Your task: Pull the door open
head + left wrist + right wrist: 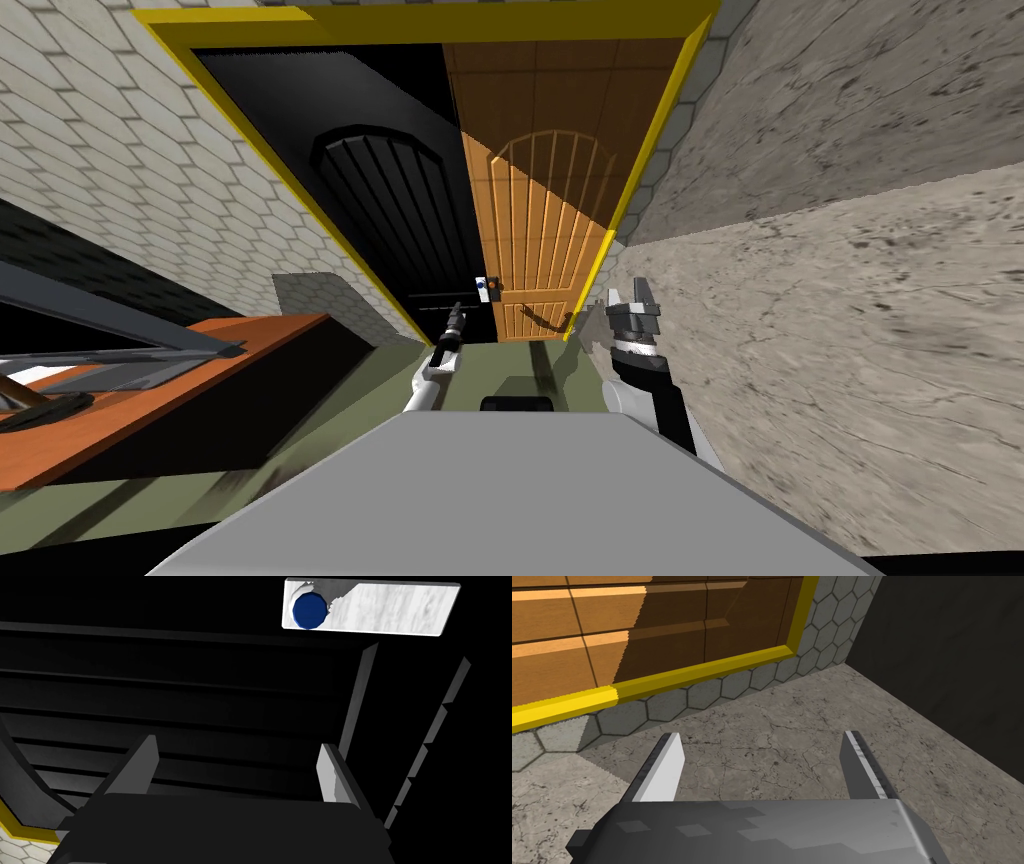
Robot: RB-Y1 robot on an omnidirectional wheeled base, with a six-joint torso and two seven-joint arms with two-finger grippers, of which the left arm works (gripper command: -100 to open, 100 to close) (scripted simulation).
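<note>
The door (540,200) stands ahead in its frame (660,130), its knob (481,284) just beyond the left gripper (457,316). A table (200,370) lies left, the right gripper (632,297) right.

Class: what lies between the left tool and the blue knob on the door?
Nothing. The stretch from the open left tool to the blue knob is bare, backed by the dark slatted door leaf. The left wrist view shows it.

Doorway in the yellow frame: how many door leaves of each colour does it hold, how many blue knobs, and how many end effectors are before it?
Black door leaf: 1
Orange door leaf: 1
Blue knob: 1
End effectors: 2, the left end effector and the right end effector
Total: 5
</note>
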